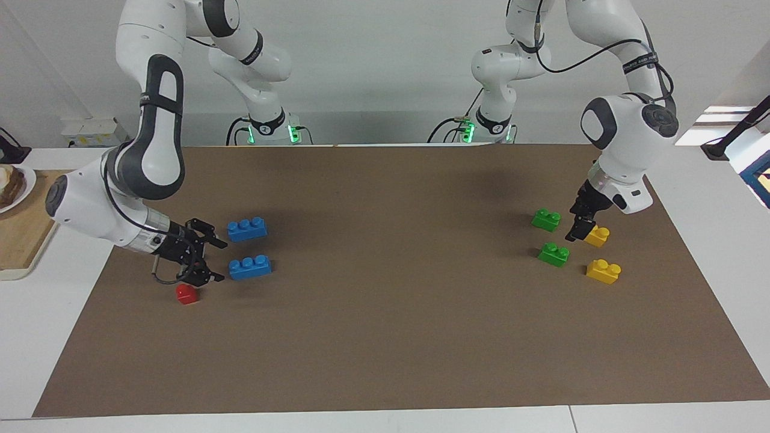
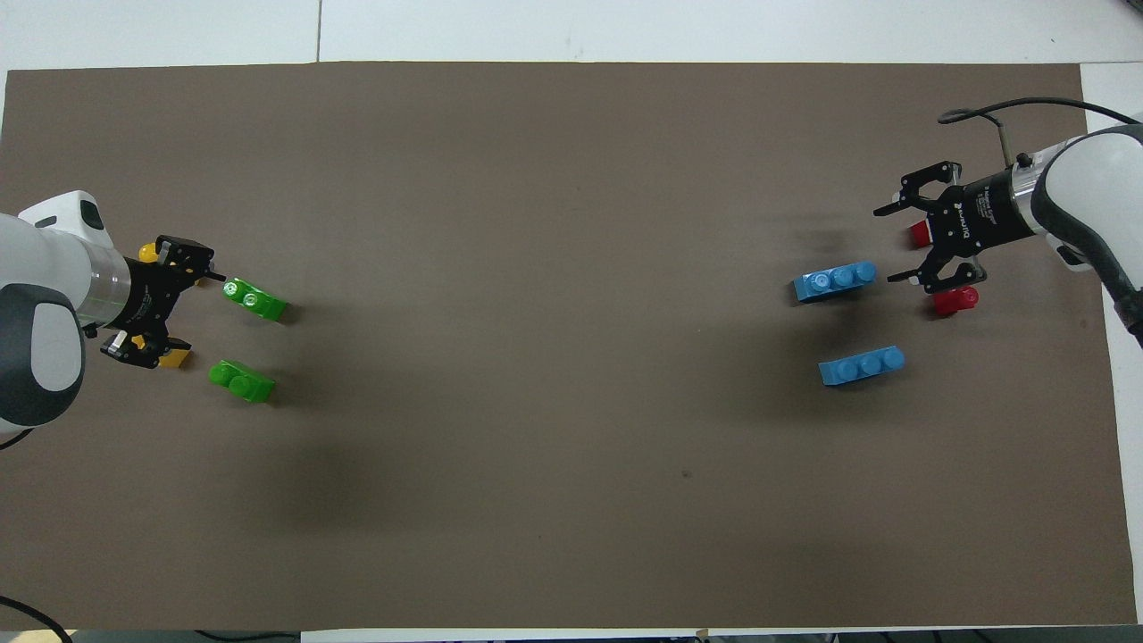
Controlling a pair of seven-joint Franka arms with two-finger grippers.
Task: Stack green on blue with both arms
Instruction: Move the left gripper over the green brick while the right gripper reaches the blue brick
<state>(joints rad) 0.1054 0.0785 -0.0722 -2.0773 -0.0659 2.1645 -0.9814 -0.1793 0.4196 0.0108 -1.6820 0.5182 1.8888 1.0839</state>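
Observation:
Two green two-stud bricks (image 1: 546, 219) (image 1: 554, 254) lie toward the left arm's end of the brown mat; they also show in the overhead view (image 2: 241, 381) (image 2: 255, 299). My left gripper (image 1: 580, 231) (image 2: 198, 311) is open and empty, raised over the yellow bricks beside the green ones. Two blue three-stud bricks (image 1: 247, 229) (image 1: 249, 267) lie toward the right arm's end, and in the overhead view (image 2: 862, 365) (image 2: 835, 280). My right gripper (image 1: 221, 261) (image 2: 886, 246) is open and empty, raised near the farther blue brick, its jaws pointing toward it.
Two yellow bricks (image 1: 597, 236) (image 1: 603, 270) lie under and beside the left gripper. Two small red bricks (image 2: 920, 235) (image 2: 955, 301) lie by the right gripper. A wooden board (image 1: 18, 240) with a plate (image 1: 15, 186) stands off the brown mat (image 1: 385, 331) at the right arm's end.

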